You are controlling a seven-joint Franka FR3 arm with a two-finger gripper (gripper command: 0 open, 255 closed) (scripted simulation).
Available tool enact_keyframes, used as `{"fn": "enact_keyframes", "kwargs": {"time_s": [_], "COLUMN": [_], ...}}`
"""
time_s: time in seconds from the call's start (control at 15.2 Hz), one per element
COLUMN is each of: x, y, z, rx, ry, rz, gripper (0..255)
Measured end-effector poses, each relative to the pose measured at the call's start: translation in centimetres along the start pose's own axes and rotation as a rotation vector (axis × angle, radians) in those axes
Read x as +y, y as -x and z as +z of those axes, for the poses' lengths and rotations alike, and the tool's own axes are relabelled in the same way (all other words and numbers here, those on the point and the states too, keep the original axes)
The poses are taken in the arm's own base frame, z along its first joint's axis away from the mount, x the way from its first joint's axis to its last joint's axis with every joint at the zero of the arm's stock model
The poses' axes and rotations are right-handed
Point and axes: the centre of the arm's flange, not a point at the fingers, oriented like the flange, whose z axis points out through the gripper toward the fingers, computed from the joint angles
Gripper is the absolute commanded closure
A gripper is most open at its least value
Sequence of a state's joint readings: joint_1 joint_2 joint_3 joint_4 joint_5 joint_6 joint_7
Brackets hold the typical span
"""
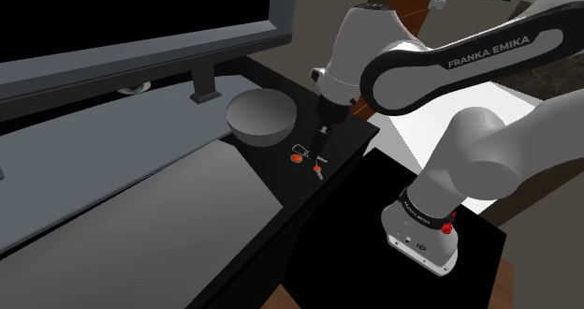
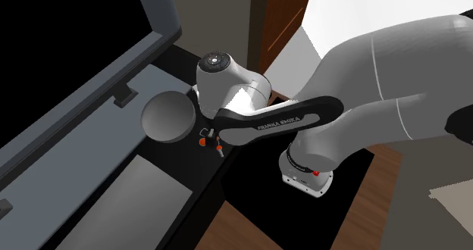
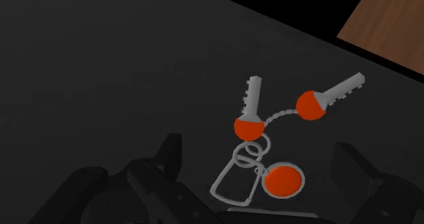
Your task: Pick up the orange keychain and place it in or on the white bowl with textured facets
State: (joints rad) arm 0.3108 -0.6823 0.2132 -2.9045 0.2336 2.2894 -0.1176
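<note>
The keychain (image 3: 261,131) lies flat on the black tabletop: two grey keys with orange heads, a chain, rings and a round orange tag. In the shoulder view the keychain (image 1: 307,157) lies just in front of the bowl (image 1: 260,113), which is drawn plain grey with a smooth look. My gripper (image 1: 328,122) hangs above and slightly behind the keychain, beside the bowl. In the wrist view the gripper (image 3: 257,150) is open, its black fingers (image 3: 170,151) standing wide on either side of the rings without touching them. The second exterior view shows the bowl (image 2: 168,116) and the keychain (image 2: 208,139) under my arm.
A large dark screen (image 1: 140,17) on a stand foot (image 1: 206,87) rises behind the bowl, over a grey shelf (image 1: 112,157). The black tabletop's edge (image 1: 360,148) runs close beside the keychain. Brown wood floor (image 3: 387,26) shows past that edge.
</note>
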Motion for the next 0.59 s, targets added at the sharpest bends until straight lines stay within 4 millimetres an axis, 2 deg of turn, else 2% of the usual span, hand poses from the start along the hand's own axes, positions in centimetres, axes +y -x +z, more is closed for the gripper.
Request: {"fn": "enact_keyframes", "kwargs": {"time_s": [0.26,0.59], "x": [0.0,-0.1], "y": [0.0,0.0], "z": [2.0,2.4], "rx": [0.001,0.001], "ry": [0.000,0.000], "rz": [-0.001,-0.001], "gripper": [0,0]}}
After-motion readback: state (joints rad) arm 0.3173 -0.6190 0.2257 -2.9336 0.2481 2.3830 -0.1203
